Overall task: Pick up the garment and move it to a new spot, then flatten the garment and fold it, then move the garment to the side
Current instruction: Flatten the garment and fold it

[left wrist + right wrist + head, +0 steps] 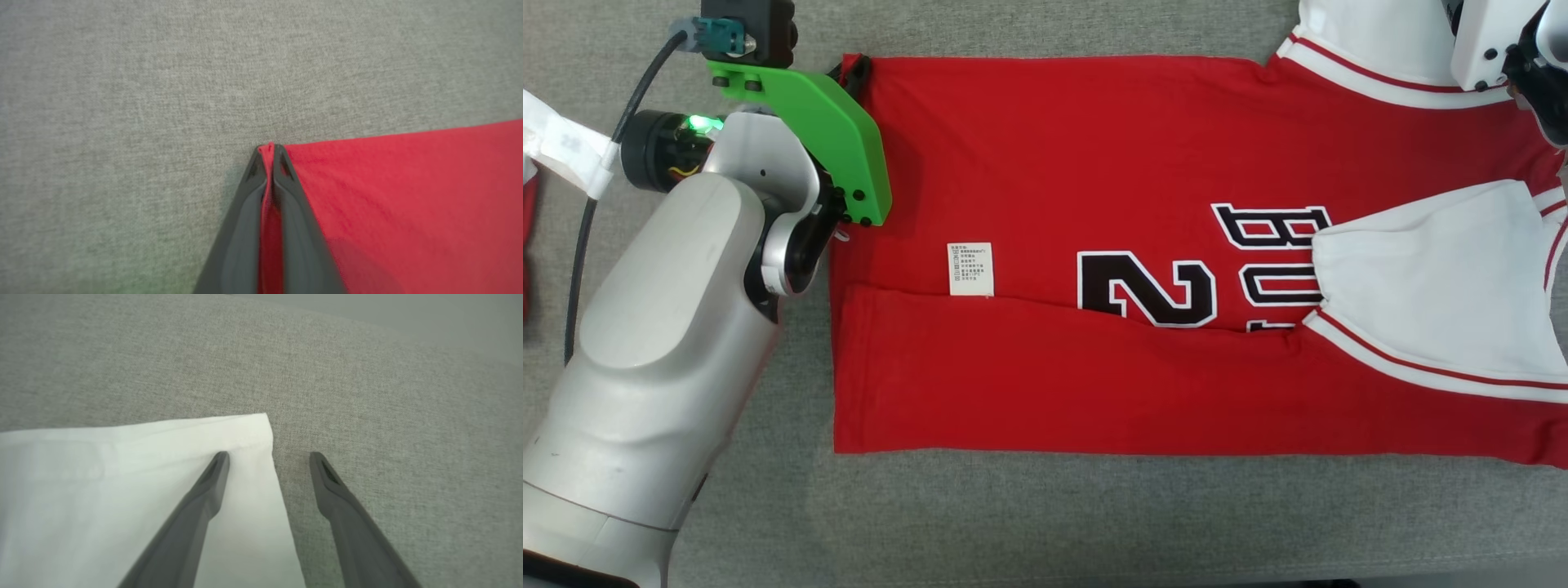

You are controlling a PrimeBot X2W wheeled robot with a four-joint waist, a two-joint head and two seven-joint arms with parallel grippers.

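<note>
Red jersey point(1045, 147), folded flat, grey weave point(1013, 523)

The garment point(1029, 163) is soft knit cloth in matt red, with smoother white cloth at its sleeve point(1421, 269) and a thin, papery white care label point(970, 268) stitched on. Its black numerals point(1147, 286) look flat and slicker than the knit around them. The table point(1094, 523) wears a coarse grey woven fabric, matt and flecked. The fingers point(196, 514) of the right end effector point(269, 455) look like dark grey plastic, smooth with a dull sheen; the left end effector point(269, 148) looks the same. The bracket point(833, 139) at the left wrist is bright green hard plastic, matt. The left forearm point(662, 343) has a smooth, satiny pale grey shell.
</note>
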